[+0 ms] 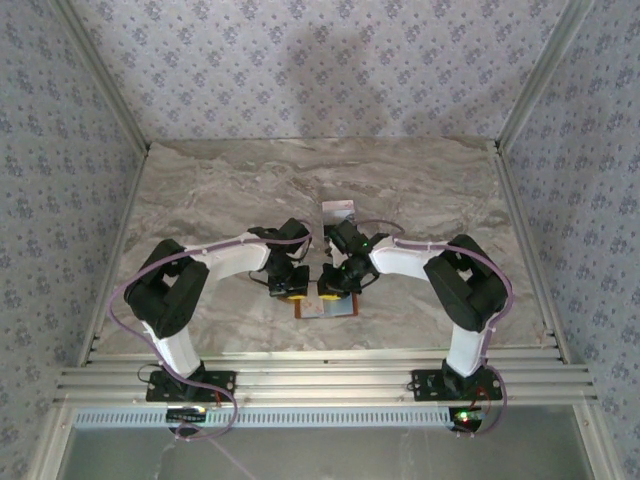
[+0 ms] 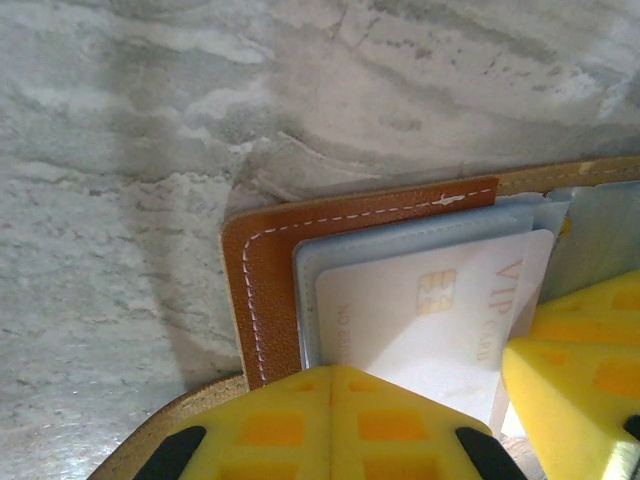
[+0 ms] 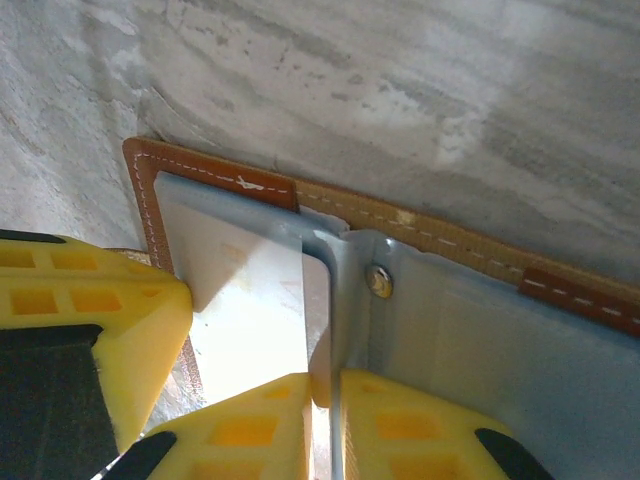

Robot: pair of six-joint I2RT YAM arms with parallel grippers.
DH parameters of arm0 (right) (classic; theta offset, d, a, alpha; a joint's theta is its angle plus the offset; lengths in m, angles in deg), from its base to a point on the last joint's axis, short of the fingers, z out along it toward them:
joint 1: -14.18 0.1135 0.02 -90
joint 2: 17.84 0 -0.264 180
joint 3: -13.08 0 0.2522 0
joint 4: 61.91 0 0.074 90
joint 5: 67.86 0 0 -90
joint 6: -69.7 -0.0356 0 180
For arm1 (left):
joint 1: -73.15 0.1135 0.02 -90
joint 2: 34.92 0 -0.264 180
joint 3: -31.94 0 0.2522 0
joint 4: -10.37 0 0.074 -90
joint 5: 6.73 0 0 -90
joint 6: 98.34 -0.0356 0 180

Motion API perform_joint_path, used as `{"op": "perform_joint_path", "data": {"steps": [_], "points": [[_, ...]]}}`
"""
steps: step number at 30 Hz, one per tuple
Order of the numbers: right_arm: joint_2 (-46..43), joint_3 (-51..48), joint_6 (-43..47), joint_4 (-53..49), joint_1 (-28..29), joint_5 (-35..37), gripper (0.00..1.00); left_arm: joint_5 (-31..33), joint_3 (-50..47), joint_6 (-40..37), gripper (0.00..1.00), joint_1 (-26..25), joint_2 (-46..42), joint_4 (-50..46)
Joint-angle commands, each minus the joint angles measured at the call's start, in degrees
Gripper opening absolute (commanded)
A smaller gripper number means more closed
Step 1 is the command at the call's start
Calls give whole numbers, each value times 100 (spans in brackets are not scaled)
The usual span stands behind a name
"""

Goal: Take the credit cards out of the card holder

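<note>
The card holder [image 1: 342,309] lies open on the marble between both arms, brown with white stitching [image 2: 262,290] and grey-blue inside [image 3: 480,340]. A white credit card [image 2: 430,320] marked VIP with a gold chip sits in its left panel. My left gripper [image 2: 333,400] is shut, empty, its yellow tips resting on that card's near edge. My right gripper [image 3: 330,400] is part open around the thin edge of a pale credit card [image 3: 320,300], with an upright grey-blue flap alongside. In the top view the left gripper [image 1: 291,290] and right gripper [image 1: 334,284] almost touch.
A small pale rectangular item [image 1: 337,213] lies on the table just beyond the grippers. Metal rails [image 1: 320,380] run along the near edge and patterned walls close in the sides and back. A metal snap stud [image 3: 378,281] sits on the card holder's inner panel.
</note>
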Motion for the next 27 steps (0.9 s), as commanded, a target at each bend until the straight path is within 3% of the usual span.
{"op": "perform_joint_path", "data": {"steps": [1, 15, 20, 27], "points": [[-68, -104, -104, 165, 76, -269, 14, 68, -92, -45, 8, -13, -5, -127], [-262, -280, -188, 408, 42, -383, 9, 69, -100, -38, 8, -16, -14, -128], [-254, -320, -250, 576, 37, -489, 15, 61, -82, -29, 8, -21, -14, -140], [-120, -451, -429, 988, 28, -663, 15, 45, -84, -20, 8, -15, -23, -136]]}}
